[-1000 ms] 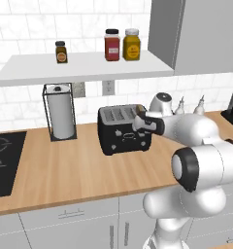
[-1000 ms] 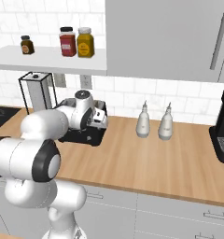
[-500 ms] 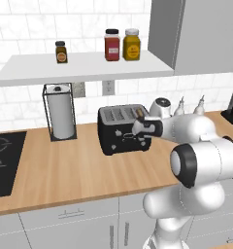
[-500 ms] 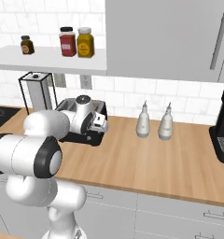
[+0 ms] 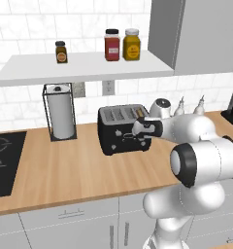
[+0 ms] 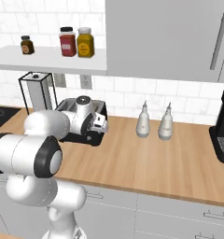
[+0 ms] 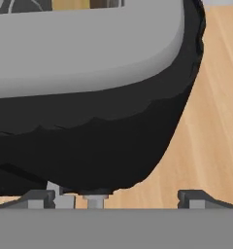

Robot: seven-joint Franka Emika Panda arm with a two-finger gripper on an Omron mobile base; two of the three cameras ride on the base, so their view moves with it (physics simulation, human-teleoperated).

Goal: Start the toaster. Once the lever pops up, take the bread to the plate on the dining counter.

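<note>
The black boxy toaster point(image 5: 123, 128) stands near the light-wood bench's point(image 5: 65, 168) back edge. The robot's jaws point(image 5: 141, 129) are spread wide at its right end; open bench lies in front.

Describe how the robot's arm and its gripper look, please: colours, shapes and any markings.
The arm is glossy white, built of thick rounded segments, with black bands at the joints and a grey round cap at the wrist. No cables or markings are visible. The gripper has two small dark grey finger tips, blocky in shape.
</note>
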